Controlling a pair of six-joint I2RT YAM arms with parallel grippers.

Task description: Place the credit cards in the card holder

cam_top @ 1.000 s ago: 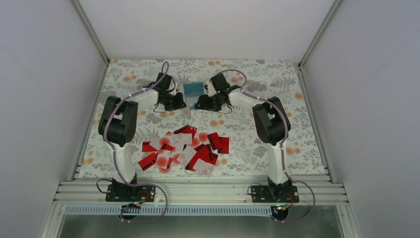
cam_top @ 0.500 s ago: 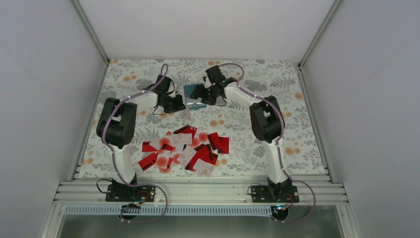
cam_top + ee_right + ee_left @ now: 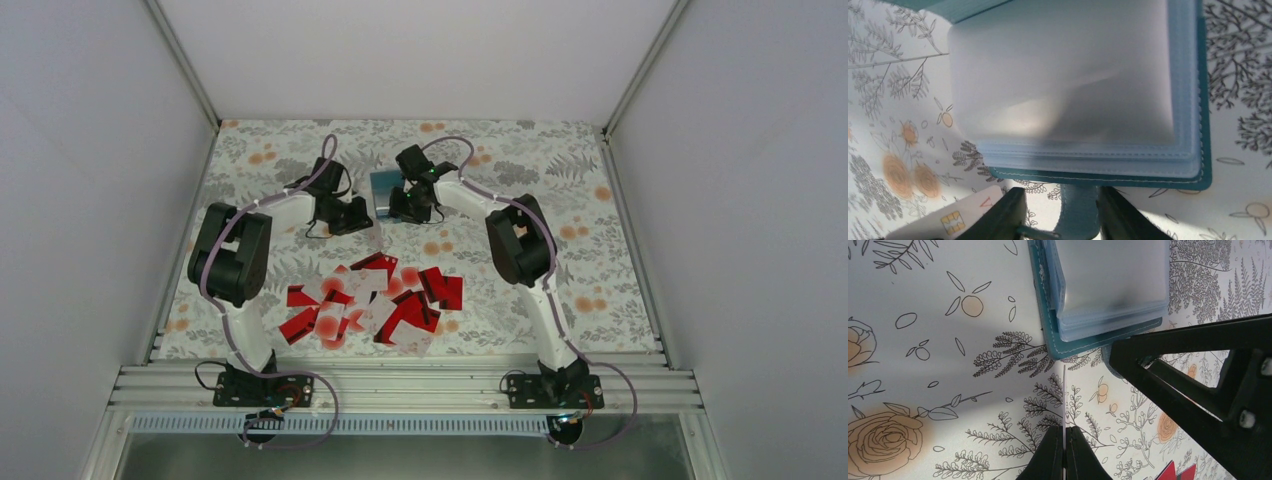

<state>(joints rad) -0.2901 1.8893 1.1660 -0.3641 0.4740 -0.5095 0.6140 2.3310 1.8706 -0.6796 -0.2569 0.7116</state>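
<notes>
Two left fingers (image 3: 1052,452) at the bottom centre of the left wrist view are pressed together on one card (image 3: 1064,395). It is seen edge-on as a thin pale line rising from between the tips. Its upper end stops just short of the card holder (image 3: 1042,305), which fills the top of that view. In the right wrist view the same card's corner shows at the lower left, white with a gold chip and a red mark.

The right fingers (image 3: 1009,215) stand apart at the bottom edge of the right wrist view, one on each side of the teal clasp tab (image 3: 1079,210). The right-hand finger lies against the tab, while a strip of tabletop shows between the tab and the left-hand finger, so they straddle it without clamping it.

Beyond the tab the card holder lies open on the flowered tabletop (image 3: 923,365), teal cover underneath. A stack of frosted sleeves (image 3: 1063,85) sits on top, stitched along the pale blue edge. Whether the sleeves contain anything cannot be told through the frosting.

From above, the holder sits at the upper centre between the two wrists. The loose credit cards (image 3: 370,300), red ones and white ones with a red spot, lie overlapping in a heap at the lower centre, well apart from it.
</notes>
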